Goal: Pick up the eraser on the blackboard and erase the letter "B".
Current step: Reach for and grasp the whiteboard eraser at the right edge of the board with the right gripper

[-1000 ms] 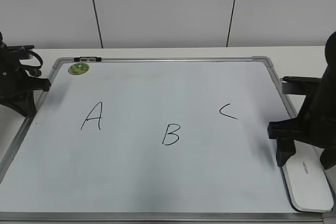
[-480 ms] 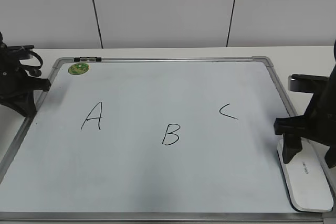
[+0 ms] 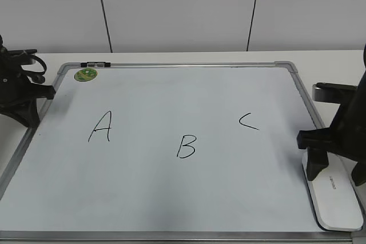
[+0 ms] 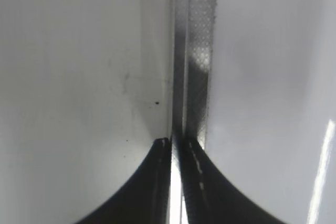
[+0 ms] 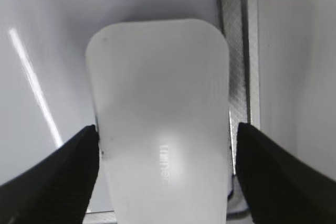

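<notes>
The blackboard (image 3: 171, 198) (a white board in a silver-grey frame) is lying flat on the pale worktop (image 3: 320, 58), filling most of the exterior view. A round green sticker (image 3: 86, 74) is sitting near its far left corner. Three black letters are showing on the board: an "A" (image 3: 100, 127) on the left, the letter "B" (image 3: 186, 146) near the middle and slightly nearer the camera, and a "C" (image 3: 249, 120) to the right.

The eraser (image 3: 334, 195) is lying at the near right corner of the board, its long side running along the right frame edge, white top face up with small grey lettering on it.

The right gripper (image 3: 334, 167) is hanging over the far end of the eraser. In the right wrist view its jaws are standing wide apart, one dark finger (image 5: 58, 174) on each side of the eraser (image 5: 163, 129), reaching the block's edges at most; whether they are touching it I cannot tell.

The left gripper (image 4: 176, 148) is parked at the far left of the scene, over the board's left frame edge, well apart from the letters. Its jaws are drawn together with only a thin slit between the tips, and nothing is sitting between them.
</notes>
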You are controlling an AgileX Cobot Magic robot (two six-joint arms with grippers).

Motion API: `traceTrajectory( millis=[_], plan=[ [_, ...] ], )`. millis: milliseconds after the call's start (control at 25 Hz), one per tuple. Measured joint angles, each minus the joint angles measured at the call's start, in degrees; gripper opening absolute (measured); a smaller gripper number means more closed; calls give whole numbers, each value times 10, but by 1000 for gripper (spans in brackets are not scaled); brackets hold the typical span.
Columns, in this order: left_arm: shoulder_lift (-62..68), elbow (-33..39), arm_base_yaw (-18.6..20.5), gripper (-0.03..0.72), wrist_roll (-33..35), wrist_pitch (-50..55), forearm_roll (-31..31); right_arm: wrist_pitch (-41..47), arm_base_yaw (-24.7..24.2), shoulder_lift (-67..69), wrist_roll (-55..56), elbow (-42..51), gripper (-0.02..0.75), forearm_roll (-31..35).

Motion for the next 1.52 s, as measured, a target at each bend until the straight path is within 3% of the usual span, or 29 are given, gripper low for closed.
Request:
traceTrajectory(
  millis=[1360,1520],
  plan=[
    [0,0,0,55,0,0,-1,-26,0,24,-24,16,594,13],
    [0,0,0,55,0,0,-1,-27,0,24,-25,16,542,14]
  ],
)
